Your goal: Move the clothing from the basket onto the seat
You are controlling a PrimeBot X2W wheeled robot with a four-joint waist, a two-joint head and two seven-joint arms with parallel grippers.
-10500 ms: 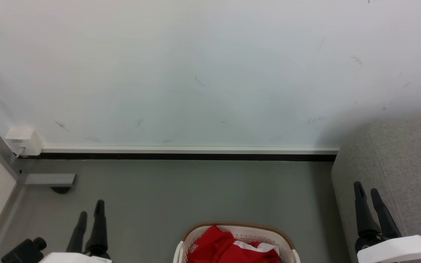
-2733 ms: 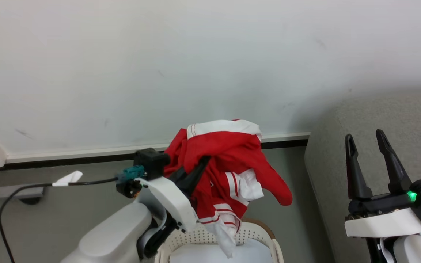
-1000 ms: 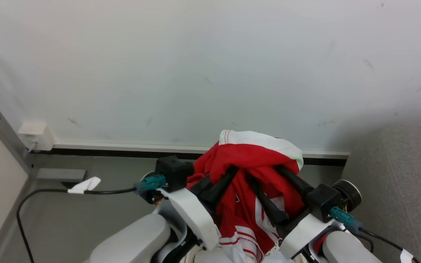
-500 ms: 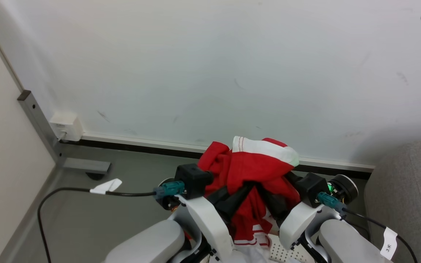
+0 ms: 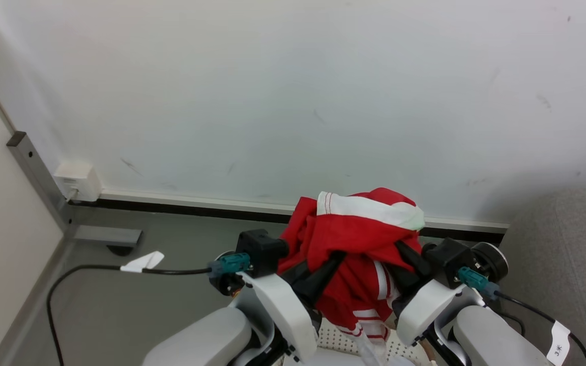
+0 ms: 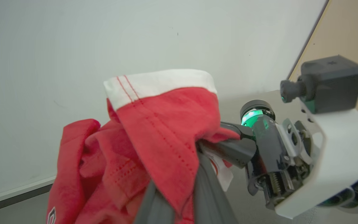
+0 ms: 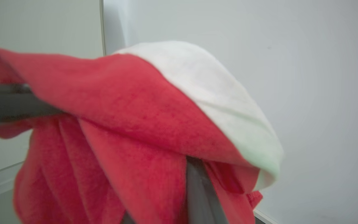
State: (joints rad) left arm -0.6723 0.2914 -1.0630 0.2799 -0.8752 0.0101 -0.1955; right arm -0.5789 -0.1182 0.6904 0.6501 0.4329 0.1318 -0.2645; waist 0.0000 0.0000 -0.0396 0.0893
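Note:
The red clothing (image 5: 359, 239) with its white band hangs bunched in the air between my two grippers, above the basket (image 5: 344, 339), whose perforated cream wall shows at the bottom edge. My left gripper (image 5: 338, 256) is shut on the clothing from the left, its fingers (image 6: 208, 193) buried in red folds. From the right, my right gripper (image 5: 402, 251) has its fingers (image 6: 235, 151) drawn together on the clothing; one finger (image 7: 197, 193) shows under the draped clothing (image 7: 141, 124). The grey seat (image 5: 567, 254) lies at the right.
A pale wall with a white and black baseboard (image 5: 196, 206) stands close behind. At the left are a white wall box (image 5: 77, 180), a grey metal post (image 5: 33, 173) and its foot (image 5: 105, 236). A black cable (image 5: 94, 268) crosses the grey floor.
The right gripper's fingers, spread wide a second ago, have come together on the clothing. The head camera has shifted; the left gripper keeps its hold on the raised bundle.

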